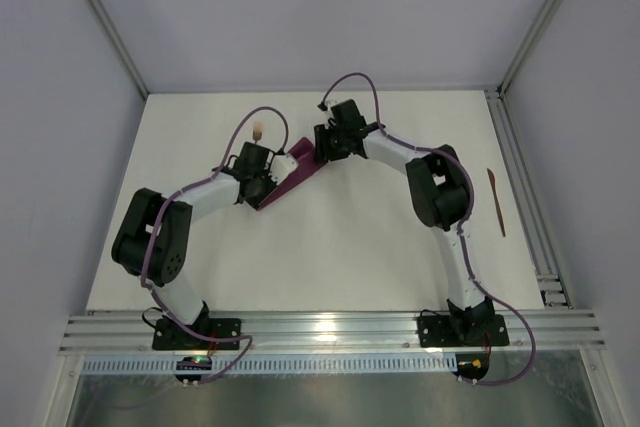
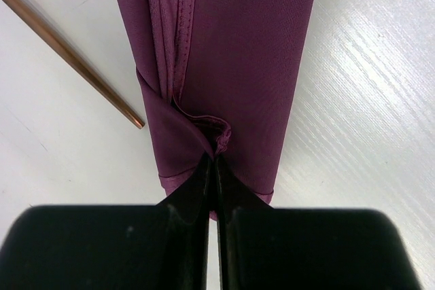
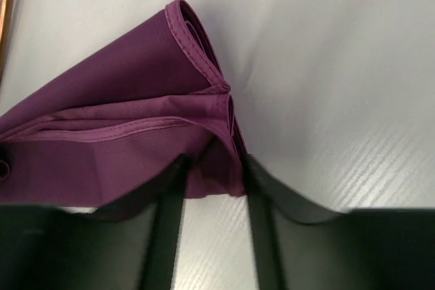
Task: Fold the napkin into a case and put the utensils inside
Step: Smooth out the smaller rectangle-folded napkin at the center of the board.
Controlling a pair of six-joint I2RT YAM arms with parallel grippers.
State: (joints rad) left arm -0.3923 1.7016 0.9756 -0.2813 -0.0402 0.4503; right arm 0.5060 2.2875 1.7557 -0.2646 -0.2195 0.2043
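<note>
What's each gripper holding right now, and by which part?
Left gripper is shut on the folded napkin, pinching a bunched fold at one end. Right gripper holds nothing firmly: its jaws stand apart, straddling the napkin's other end.

Left arm [image 1: 160, 237] and right arm [image 1: 440, 192] both reach inward, elbows bowed out. Left gripper [image 2: 216, 157] clamped tight, fingers pressed together on a napkin [image 2: 238, 66] fold. Right gripper [image 3: 214, 161] opposite, its 2 jaws spread apart.
</note>
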